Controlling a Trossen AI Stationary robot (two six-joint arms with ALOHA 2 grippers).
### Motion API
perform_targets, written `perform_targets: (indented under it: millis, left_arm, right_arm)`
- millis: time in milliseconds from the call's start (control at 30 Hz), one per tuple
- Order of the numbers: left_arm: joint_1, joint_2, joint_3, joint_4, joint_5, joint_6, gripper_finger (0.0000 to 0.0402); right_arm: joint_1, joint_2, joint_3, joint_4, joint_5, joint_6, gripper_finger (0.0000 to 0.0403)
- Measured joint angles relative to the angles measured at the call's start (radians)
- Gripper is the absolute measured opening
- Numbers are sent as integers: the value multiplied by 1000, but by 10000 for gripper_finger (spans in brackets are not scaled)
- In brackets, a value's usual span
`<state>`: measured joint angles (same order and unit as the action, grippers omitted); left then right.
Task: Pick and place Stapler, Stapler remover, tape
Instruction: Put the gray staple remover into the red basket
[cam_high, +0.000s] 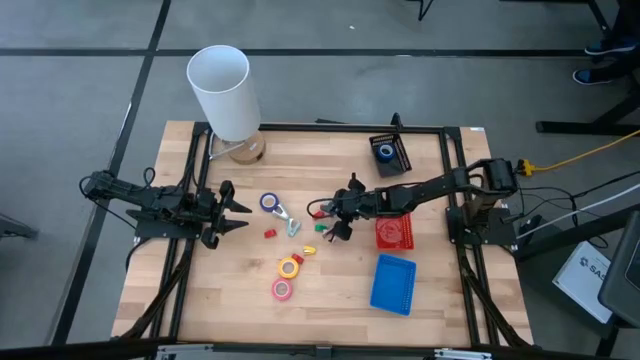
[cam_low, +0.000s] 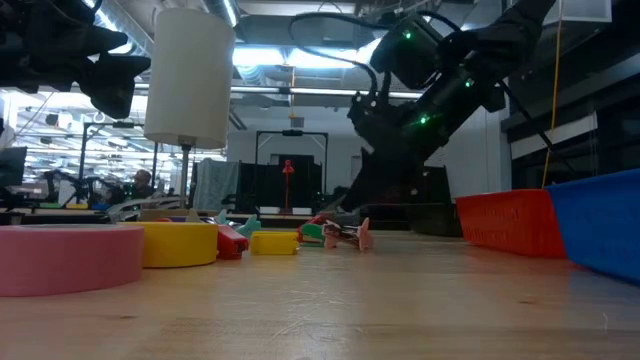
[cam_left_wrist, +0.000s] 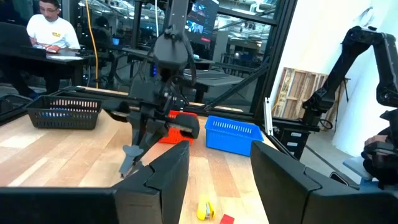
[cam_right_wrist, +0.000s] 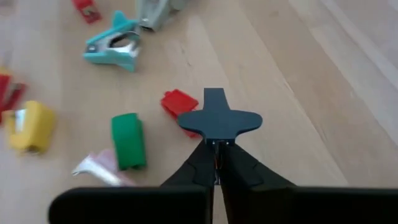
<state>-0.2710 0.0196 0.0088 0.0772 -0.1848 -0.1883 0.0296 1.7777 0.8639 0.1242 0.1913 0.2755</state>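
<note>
On the pale wooden surface (cam_high: 330, 290), the right gripper (cam_right_wrist: 216, 127) has jaws together beside a small red plastic piece (cam_right_wrist: 176, 102); the left gripper (cam_high: 236, 215) waits, jaws apart.

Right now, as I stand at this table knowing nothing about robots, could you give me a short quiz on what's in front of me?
1. True or false: the fingers of the right gripper are closed together.
2. Which basket has a blue tape roll inside it? A the black basket; B the red one; C the blue one.
3. Fill in: the pink tape roll lies on the wood next to the ____ tape roll.

Key: 1 true. 2 A. 3 yellow; the yellow tape roll sits right beside the pink one.
</note>
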Motion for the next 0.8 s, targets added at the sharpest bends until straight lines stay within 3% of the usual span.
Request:
perform_targets:
  millis: [433, 800]
  left_arm:
    - [0, 0, 0, 0, 0, 0, 169]
    - [0, 0, 0, 0, 0, 0, 169]
  right_arm:
    - [58, -306, 0, -302, -88, -43, 12]
    - [129, -551, 0, -652, -192, 54, 13]
